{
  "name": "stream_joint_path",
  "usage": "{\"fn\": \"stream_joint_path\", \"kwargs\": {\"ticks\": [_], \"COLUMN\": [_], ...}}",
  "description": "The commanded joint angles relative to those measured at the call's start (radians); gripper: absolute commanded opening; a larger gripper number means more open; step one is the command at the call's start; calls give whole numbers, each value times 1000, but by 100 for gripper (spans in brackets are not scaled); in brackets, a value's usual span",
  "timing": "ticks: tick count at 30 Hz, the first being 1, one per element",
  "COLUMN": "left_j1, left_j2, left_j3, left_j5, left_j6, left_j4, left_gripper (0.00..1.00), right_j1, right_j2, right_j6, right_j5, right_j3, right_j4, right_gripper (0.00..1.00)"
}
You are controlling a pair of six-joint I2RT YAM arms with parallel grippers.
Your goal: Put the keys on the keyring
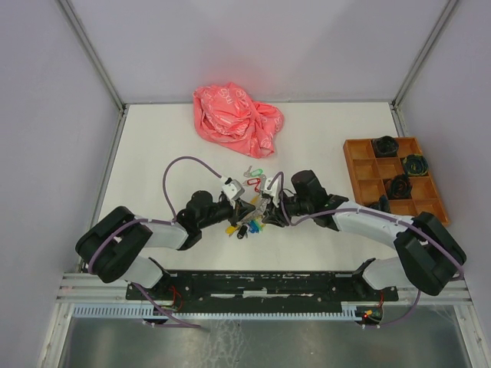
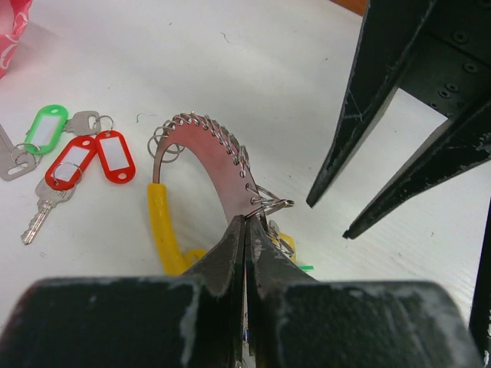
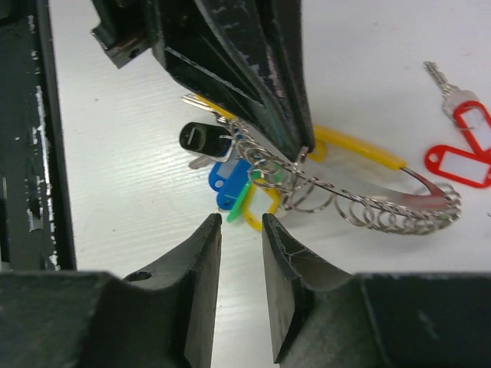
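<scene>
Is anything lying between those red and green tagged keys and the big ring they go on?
Nothing visible. The keys lie on bare table right beside the keyring, which the left gripper pinches. The right gripper hovers on the ring's far side, away from the keys.

keyring (image 2: 215, 161) end hidden in left tool (image 2: 245, 224), silver key (image 2: 9, 165) cut by frame edge, pink bag (image 2: 11, 31) cropped

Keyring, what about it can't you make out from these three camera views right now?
Top external: the keyring is too small, crowded between the left gripper and right gripper; its opening cannot be found.
Left wrist: the left gripper's fingers cover the ring's near stretch beyond the clamp.
Right wrist: the left gripper hides the ring's upper end; the keys are cut off by the right edge.
</scene>
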Motion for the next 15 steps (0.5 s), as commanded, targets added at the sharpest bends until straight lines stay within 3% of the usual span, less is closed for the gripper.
{"fn": "stream_joint_path", "kwargs": {"ticks": [1,9,15], "left_j1": [-4,-3,-4], "left_j2": [-20,-19,-20], "left_j3": [13,16,19], "left_j5": [-3,14,19], "left_j6": [-29,-29,-31], "left_j4": [63,58,53], "left_gripper": [3,3,3], "right_j1": [1,1,1], "right_j2": [-63,-21,18], "right_j6": [25,50,73], "right_j5": [129,192,164], "right_j3": [-25,-5,-3], "right_j4": [106,141,182], "right_gripper": [38,37,45]}}
